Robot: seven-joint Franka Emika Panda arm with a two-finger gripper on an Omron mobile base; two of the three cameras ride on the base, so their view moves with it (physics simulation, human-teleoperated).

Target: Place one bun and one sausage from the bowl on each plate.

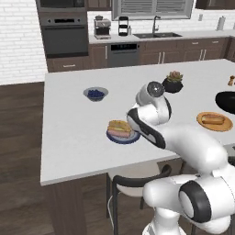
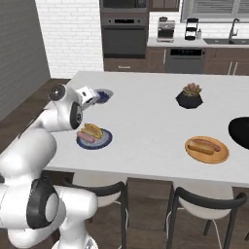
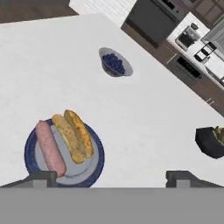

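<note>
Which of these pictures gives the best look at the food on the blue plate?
The hand view: it looks down at a slant, and the sausage and bun on the blue plate lie clearly side by side. Both base views show the plate small, the left one partly hidden behind the arm.

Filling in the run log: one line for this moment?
end effector: open, empty | blue plate: bun, sausage | orange plate: bun, sausage

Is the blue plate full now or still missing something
Full. In the hand view the blue plate holds one pink sausage and one bun, lying side by side.
</note>
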